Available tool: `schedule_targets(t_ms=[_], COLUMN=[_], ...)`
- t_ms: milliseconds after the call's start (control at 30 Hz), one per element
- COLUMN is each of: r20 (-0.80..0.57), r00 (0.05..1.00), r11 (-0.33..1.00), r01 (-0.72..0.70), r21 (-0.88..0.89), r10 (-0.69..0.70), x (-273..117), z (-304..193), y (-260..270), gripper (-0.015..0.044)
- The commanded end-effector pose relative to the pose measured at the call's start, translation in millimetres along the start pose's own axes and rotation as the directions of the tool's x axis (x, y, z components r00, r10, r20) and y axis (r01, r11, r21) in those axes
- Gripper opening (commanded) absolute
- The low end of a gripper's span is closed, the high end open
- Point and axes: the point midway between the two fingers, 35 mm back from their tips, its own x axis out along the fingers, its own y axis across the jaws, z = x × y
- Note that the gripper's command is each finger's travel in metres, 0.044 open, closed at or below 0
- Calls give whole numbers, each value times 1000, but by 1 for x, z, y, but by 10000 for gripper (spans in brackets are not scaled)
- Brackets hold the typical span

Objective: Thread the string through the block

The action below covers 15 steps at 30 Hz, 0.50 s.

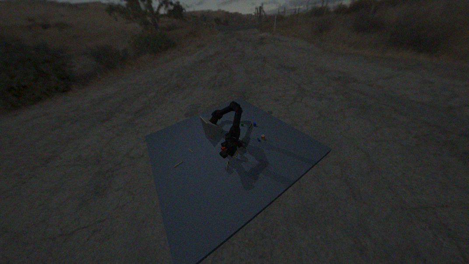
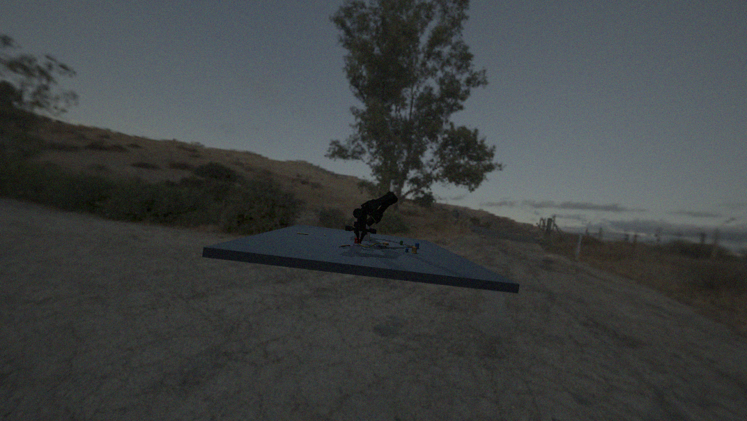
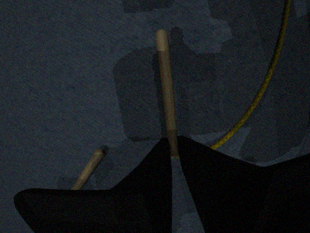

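Note:
My gripper (image 3: 173,143) (image 2: 359,240) is shut on the wooden stick (image 3: 168,92), gripping its near end. The stick's far end points away from the fingers, toward the top of the wrist view. The yellow string (image 3: 266,82) curves down behind the right finger; where it joins the stick is hidden. The gripper is low over the table (image 1: 203,203) (image 2: 293,249). A small tan wooden piece (image 1: 262,137) (image 2: 414,249) stands to the right of the arm; it is too small to tell whether it is the block or the button, and no hole shows.
A loose stick (image 3: 89,169) (image 1: 227,165) lies close to the gripper. Other sticks (image 1: 178,164) (image 1: 190,151) lie at left. A red object (image 1: 223,148) is beside the gripper. Blue pieces (image 1: 254,124) (image 1: 258,139) and a green one (image 1: 242,124) lie farther back. A grey panel (image 1: 210,129) stands near the arm.

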Motion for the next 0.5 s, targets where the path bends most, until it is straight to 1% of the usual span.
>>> schedule_targets(t_ms=[0, 467], r20=[4, 5], r00=[1000, 1000], r11=[1000, 1000], r01=[-2, -2], r21=[-4, -3], r10=[2, 2], x=[1, 1], z=[5, 23], y=[0, 0], gripper=[0, 0])
